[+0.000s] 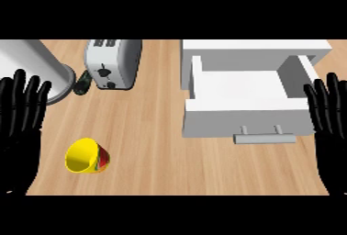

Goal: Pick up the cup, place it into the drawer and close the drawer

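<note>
At the view's left edge the left hand (21, 112) is seen flat and released, fingers straight and pointing away from the robot, nothing being held; its fingertips are overlapped onto the pale rounded appliance (30, 64) that is cut off by the upper left corner. At the opposite edge the right hand (329, 114) is held the same way, relaxed and empty, with its fingers lying just beside the right wall of the drawer (237, 87). Between the two hands a broad stretch of bare wooden counter (149, 137) is left open, widest across the lower middle. The cup (86, 156) is found on that counter near the left hand, down and to its right, well apart from the drawer. It is standing upright, its yellow mouth open upward, with a patch of red and green shown on its outer wall. The drawer is pulled out toward the robot from a white cabinet, its white inside laid open from above, and its grey bar handle (264, 137) is set on the front face. Beyond the cup a silver toaster (112, 62) is placed near the far edge, with a small dark object (82, 83) lying just beside its left side.
</note>
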Robot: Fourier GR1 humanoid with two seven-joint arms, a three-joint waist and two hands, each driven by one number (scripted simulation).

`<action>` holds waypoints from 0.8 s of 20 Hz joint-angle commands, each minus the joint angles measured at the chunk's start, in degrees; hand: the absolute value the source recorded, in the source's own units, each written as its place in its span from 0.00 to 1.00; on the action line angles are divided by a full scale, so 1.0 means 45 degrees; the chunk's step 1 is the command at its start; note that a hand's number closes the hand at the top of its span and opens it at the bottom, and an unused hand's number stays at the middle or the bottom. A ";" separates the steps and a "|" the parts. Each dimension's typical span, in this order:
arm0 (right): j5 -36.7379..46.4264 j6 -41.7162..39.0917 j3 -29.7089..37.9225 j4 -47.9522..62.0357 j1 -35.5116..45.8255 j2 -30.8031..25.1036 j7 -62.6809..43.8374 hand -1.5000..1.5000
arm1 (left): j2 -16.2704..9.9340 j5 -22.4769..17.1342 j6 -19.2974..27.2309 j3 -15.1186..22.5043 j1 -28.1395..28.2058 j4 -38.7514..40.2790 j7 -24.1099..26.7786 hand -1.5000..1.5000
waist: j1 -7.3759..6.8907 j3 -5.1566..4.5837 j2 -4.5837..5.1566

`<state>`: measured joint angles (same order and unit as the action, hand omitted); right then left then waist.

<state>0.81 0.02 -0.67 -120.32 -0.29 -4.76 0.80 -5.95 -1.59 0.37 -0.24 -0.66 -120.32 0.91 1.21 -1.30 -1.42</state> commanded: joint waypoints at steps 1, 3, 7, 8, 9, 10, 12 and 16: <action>-0.0208 -0.0098 0.0339 -0.1211 -0.0233 -0.0341 -0.0694 0.00 | -0.0268 -0.1247 -0.1319 0.0057 0.0335 0.0188 0.0798 0.00 | -0.0189 0.0276 0.0286; -0.0265 -0.0241 0.0473 -0.0290 0.0090 -0.0369 -0.0028 0.00 | -0.1281 -0.3015 -0.3447 0.0035 0.0428 0.0186 0.1042 0.00 | -0.0279 0.0271 0.0309; -0.0337 -0.0968 -0.0578 0.0440 -0.0126 -0.0493 -0.0850 0.00 | -0.2025 -0.6276 -0.5641 0.0463 0.1479 0.1238 -0.0441 0.00 | -0.0447 0.0241 0.0457; -0.0507 -0.1078 -0.0461 0.0360 0.0050 -0.0643 -0.1108 0.00 | -0.2416 -0.6890 -0.6061 0.0028 0.1465 0.1918 -0.0477 0.00 | -0.0337 0.0241 0.0451; -0.0887 -0.1320 -0.0075 0.0470 0.0160 -0.0867 -0.0974 0.00 | -0.2935 -0.7629 -0.6658 -0.0521 0.1659 0.2100 -0.0440 0.00 | -0.0378 0.0262 0.0394; -0.0690 -0.1121 -0.0353 0.0327 0.0341 -0.0741 -0.1589 0.00 | -0.3286 -0.8283 -0.7093 -0.0793 0.1896 0.2229 -0.0587 0.00 | -0.0416 0.0260 0.0354; -0.0640 -0.1169 -0.0328 0.1283 0.0987 -0.0644 -0.1191 0.00 | -0.3531 -0.8916 -0.7655 -0.1100 0.1084 0.3505 -0.0511 0.00 | -0.0307 0.0277 0.0371; -0.1279 -0.1481 0.0239 0.1942 0.1747 -0.0791 -0.1363 0.00 | -0.4678 -0.9793 -0.9014 -0.2312 0.0023 0.5839 -0.0713 0.00 | -0.0249 0.0284 0.0346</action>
<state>-3.14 -5.35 -0.90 -114.68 4.76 -7.87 -5.04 -23.43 -41.24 -34.59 -7.06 2.95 -102.89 -1.78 -0.18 -0.08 0.16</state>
